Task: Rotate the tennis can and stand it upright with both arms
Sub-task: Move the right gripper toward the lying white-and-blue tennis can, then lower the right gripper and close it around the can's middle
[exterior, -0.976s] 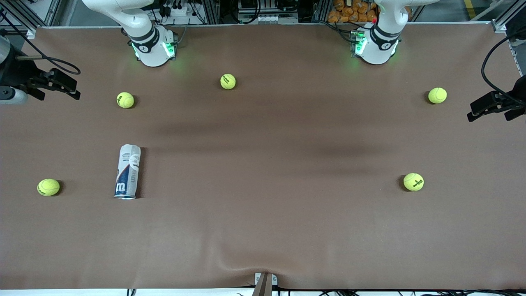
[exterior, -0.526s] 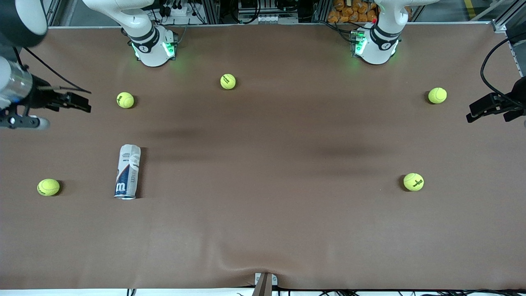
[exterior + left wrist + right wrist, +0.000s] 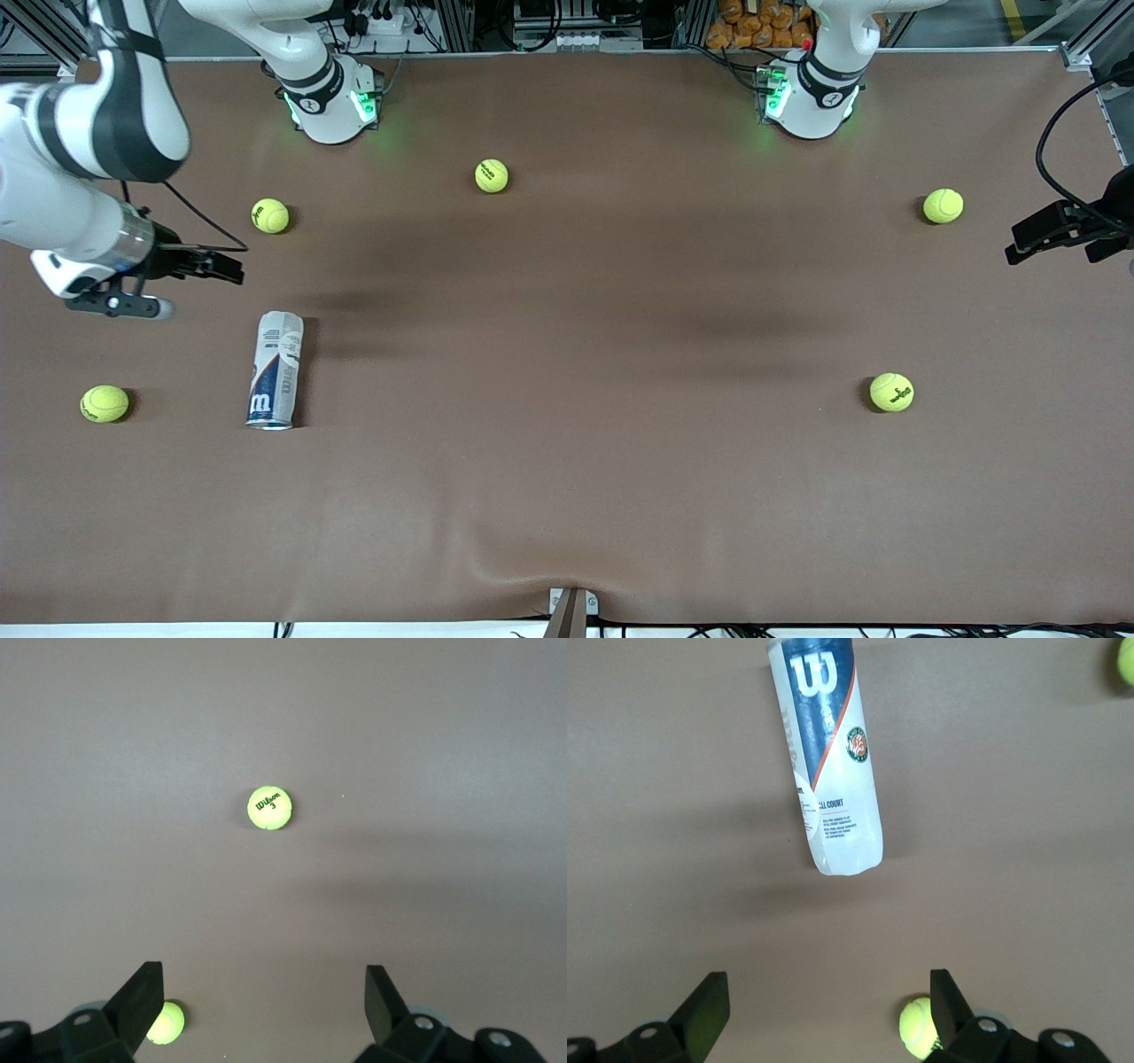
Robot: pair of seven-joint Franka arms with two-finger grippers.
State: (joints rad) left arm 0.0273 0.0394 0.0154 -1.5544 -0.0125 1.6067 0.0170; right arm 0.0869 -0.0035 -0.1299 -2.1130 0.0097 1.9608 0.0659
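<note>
The tennis can (image 3: pixel 275 370) lies on its side on the brown table at the right arm's end, its silvery rim end toward the front camera. In the right wrist view the tennis can (image 3: pixel 828 753) shows its blue "W" label. My right gripper (image 3: pixel 232 268) hangs open high over bare cloth, still well away from the can, not touching it; the right gripper (image 3: pixel 828 1010) has nothing between its fingers. My left gripper (image 3: pixel 1052 248) waits open over the table's edge at the left arm's end; the left gripper (image 3: pixel 264 1001) is empty too.
Several tennis balls lie scattered: one ball (image 3: pixel 270 215) below the right gripper, one (image 3: pixel 104 403) beside the can, one (image 3: pixel 492 175) between the bases, two (image 3: pixel 943 206) (image 3: pixel 891 392) toward the left arm's end. A cloth fold (image 3: pixel 496 567) sits at the front edge.
The right arm has swung in from the table's end, and its gripper is now coming down, still well above the can. The left arm, the can and the balls have stayed put.
</note>
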